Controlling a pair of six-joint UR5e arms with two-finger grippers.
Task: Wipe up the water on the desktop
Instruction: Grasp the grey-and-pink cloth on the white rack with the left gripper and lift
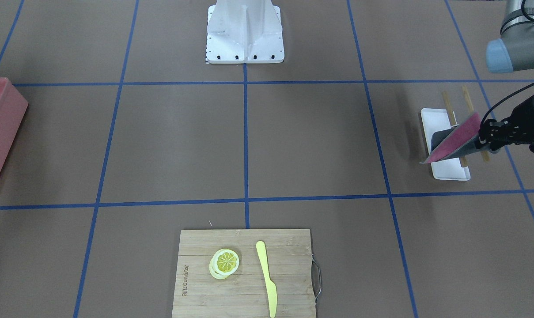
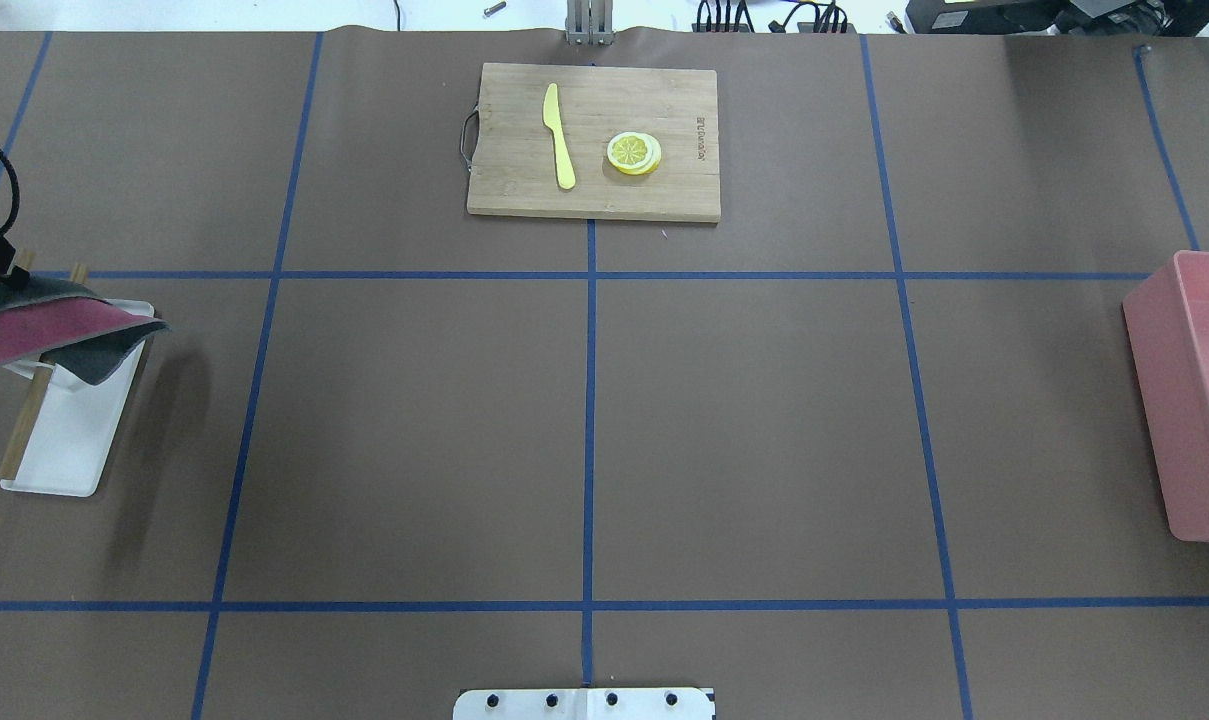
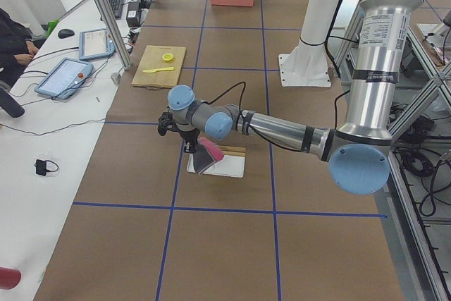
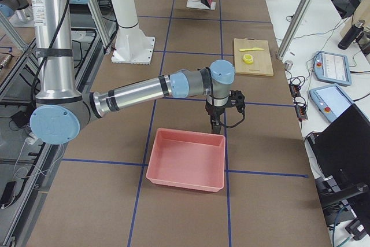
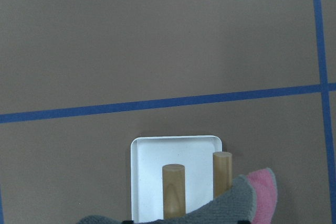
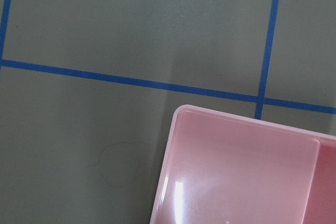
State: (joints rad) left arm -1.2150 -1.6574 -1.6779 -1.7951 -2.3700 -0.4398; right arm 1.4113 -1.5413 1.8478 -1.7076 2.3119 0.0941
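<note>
The desktop (image 1: pixel 311 141) is a brown surface with a blue tape grid. No puddle shows on it in the wide views. In the right wrist view a faint rounded outline (image 6: pixel 118 163) marks the surface beside the pink bin. My left gripper (image 1: pixel 485 137) is closing on a pink and grey cloth (image 1: pixel 454 139) draped over a small white tray (image 1: pixel 448 170). The cloth also shows in the overhead view (image 2: pixel 34 330) and at the bottom of the left wrist view (image 5: pixel 252 198). My right gripper (image 4: pixel 215 124) hangs over the pink bin's far edge. I cannot tell whether it is open or shut.
Two wooden rods (image 5: pixel 173 192) lie across the white tray (image 5: pixel 173 150). A pink bin (image 2: pixel 1199 400) stands at the desktop's right end. A bamboo cutting board (image 2: pixel 524 190) at the far edge carries a yellow knife (image 2: pixel 560 135) and lemon slices (image 2: pixel 634 153). The white robot base (image 1: pixel 244 35) stands at the near edge.
</note>
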